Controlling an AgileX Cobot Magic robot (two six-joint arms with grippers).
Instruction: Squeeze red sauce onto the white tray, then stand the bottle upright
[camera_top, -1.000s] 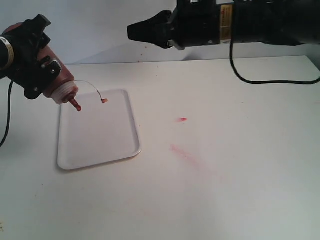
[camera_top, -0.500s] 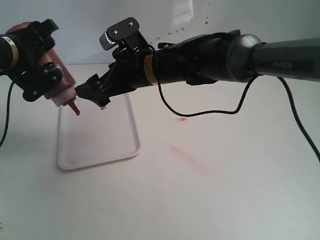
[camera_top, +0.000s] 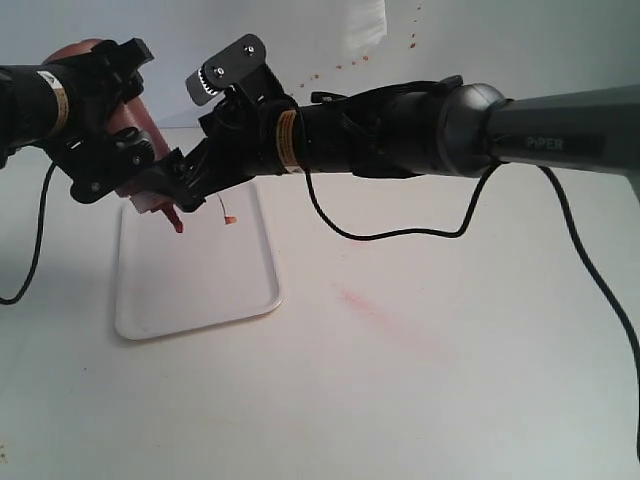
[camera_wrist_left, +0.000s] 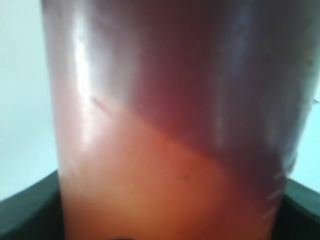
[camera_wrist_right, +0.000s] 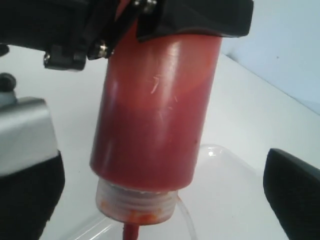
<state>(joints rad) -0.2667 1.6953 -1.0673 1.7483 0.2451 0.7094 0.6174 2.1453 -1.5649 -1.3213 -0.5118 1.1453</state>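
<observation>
A faint pinkish smear (camera_top: 378, 312) streaks the white table (camera_top: 470, 400). Well beyond the smear, tiny red specks (camera_top: 340, 67) dot the pale wall (camera_top: 520, 40) beside a bright white patch (camera_top: 366, 24). Far to the smear's lower left, a few brownish flecks (camera_top: 4, 456) mark the table

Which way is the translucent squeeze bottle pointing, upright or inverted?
Inverted: the translucent red-filled squeeze bottle has its red pointed nozzle aimed down over the white rectangular tray.

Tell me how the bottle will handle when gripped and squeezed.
The bottle is translucent plastic, so its wall probably gives when squeezed. Sauce fills much of it, so it is likely heavy for its size. Its glossy round sides may slip or roll.
</observation>
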